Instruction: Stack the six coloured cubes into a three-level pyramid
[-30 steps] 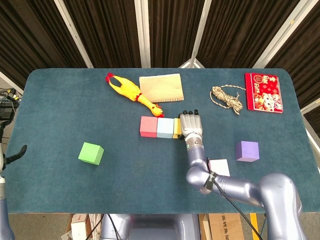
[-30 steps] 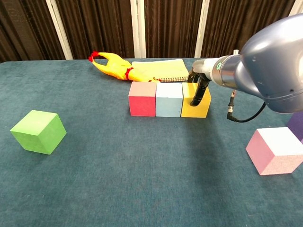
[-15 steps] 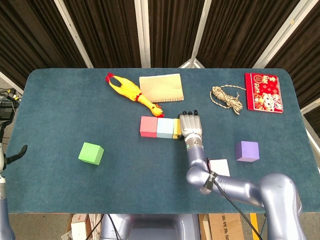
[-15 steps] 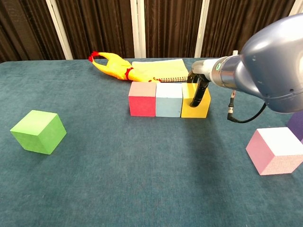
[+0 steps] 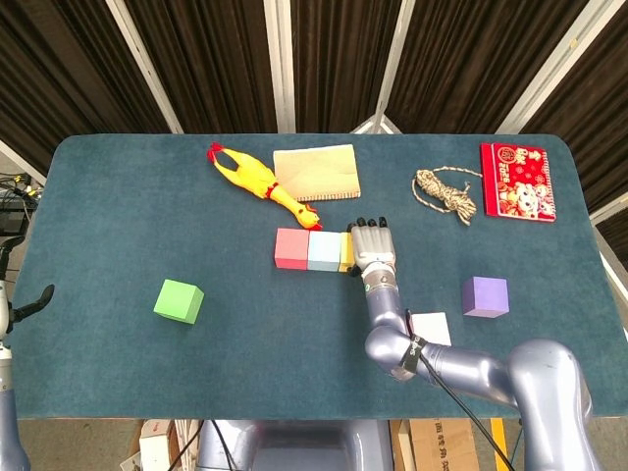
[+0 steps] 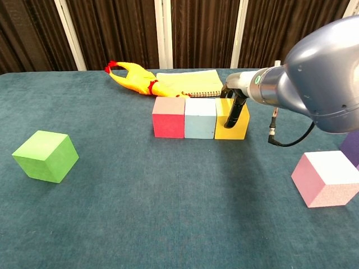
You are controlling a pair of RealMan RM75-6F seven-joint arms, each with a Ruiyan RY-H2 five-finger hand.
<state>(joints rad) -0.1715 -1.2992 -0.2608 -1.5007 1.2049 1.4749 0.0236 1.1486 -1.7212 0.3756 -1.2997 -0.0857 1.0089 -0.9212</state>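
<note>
A red cube [image 5: 291,247], a light blue cube [image 5: 324,251] and a yellow cube [image 5: 345,251] stand touching in a row at the table's middle. My right hand [image 5: 374,250] lies over the yellow cube [image 6: 240,124] and holds it, its thumb [image 6: 233,112] down the front face. A green cube [image 5: 179,301] sits alone at the left. Right of my forearm are a purple cube [image 5: 485,295] and a pale pink cube [image 6: 326,178]. Part of my left hand [image 5: 37,297] and arm shows at the left edge.
Behind the row lie a rubber chicken [image 5: 257,181] and a tan notebook [image 5: 315,173]. A coil of rope [image 5: 446,192] and a red packet [image 5: 517,181] sit at the back right. Bare cloth lies between the green cube and the row.
</note>
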